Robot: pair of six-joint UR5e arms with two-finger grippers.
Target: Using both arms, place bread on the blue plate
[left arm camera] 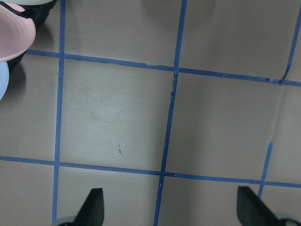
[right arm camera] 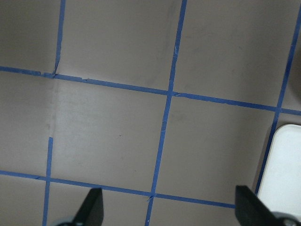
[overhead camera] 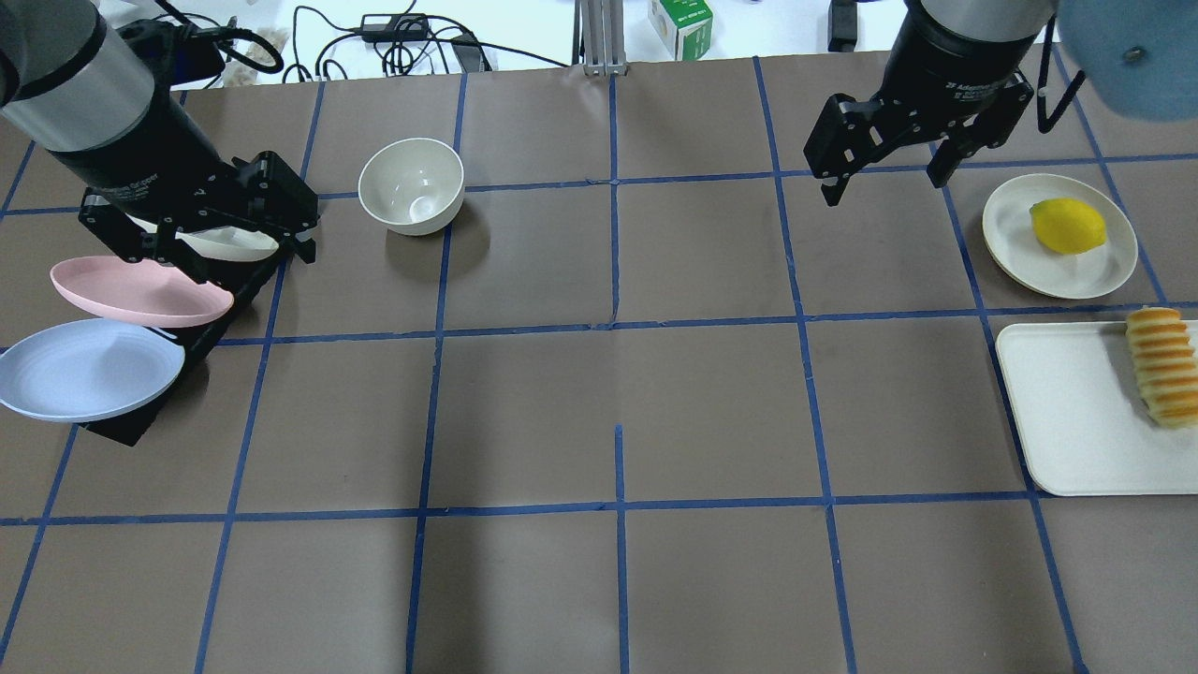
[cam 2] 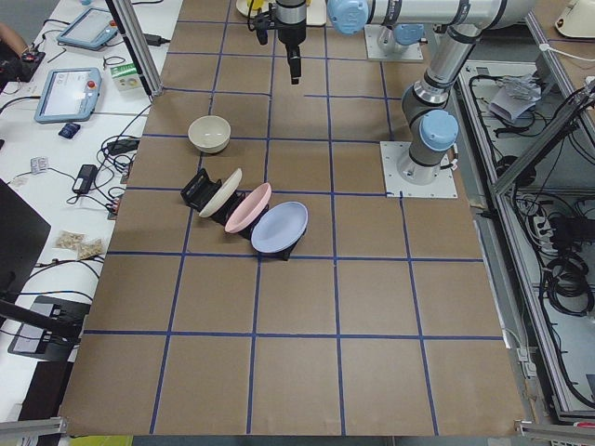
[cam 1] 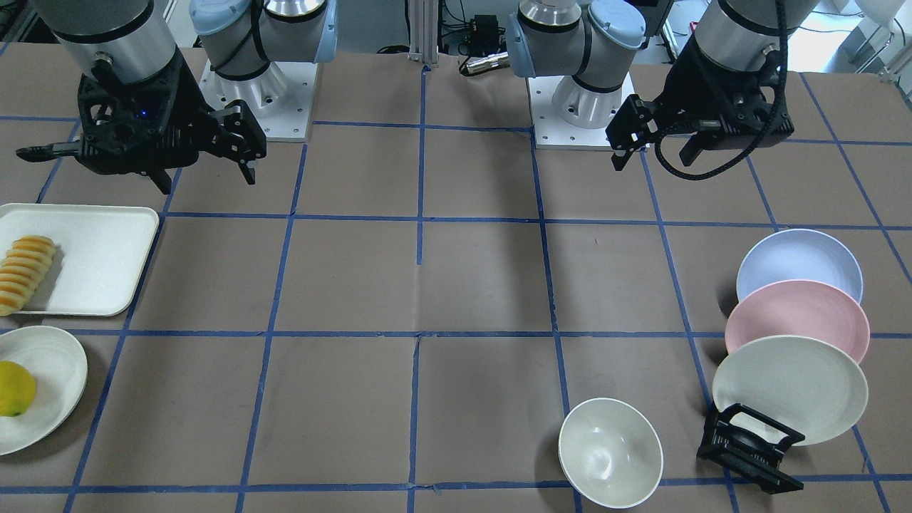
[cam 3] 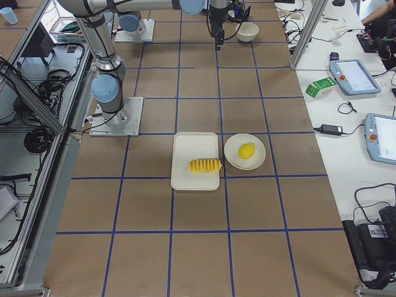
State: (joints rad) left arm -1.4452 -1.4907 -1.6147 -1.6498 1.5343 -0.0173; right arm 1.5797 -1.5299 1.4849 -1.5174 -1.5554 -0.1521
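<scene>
- Nothing of the task is done yet: the bread point(overhead camera: 1163, 365) lies on the white tray point(overhead camera: 1076, 421), close to the tray's outer edge, on the robot's right side of the counter point(overhead camera: 618, 374).
- The blue plate point(overhead camera: 84, 370) is well apart from it, on the robot's left. It stands tilted in a black rack point(cam 1: 748, 449) as the end plate nearest the robot.
- The right gripper point(overhead camera: 882, 183) hangs above bare counter near the tray, its jaws spread wide and holding nothing.
- The left gripper point(cam 1: 654, 155) hovers above bare counter off to the side of the rack, its jaws likewise wide apart and empty.
- As we judge it, everything is left: freeing the blue plate and setting it flat, grasping the bread, and bringing the two together.
- The pink plate point(overhead camera: 140, 292) leans just behind the blue one and a cream plate point(cam 1: 791, 388) behind that, so we think pulling the blue plate out could disturb them.
- A white bowl point(overhead camera: 412, 185) stands near the rack.
- A lemon point(overhead camera: 1067, 226) sits on a white plate point(overhead camera: 1015, 229) just beside the tray, near the bread but not touching it.
</scene>
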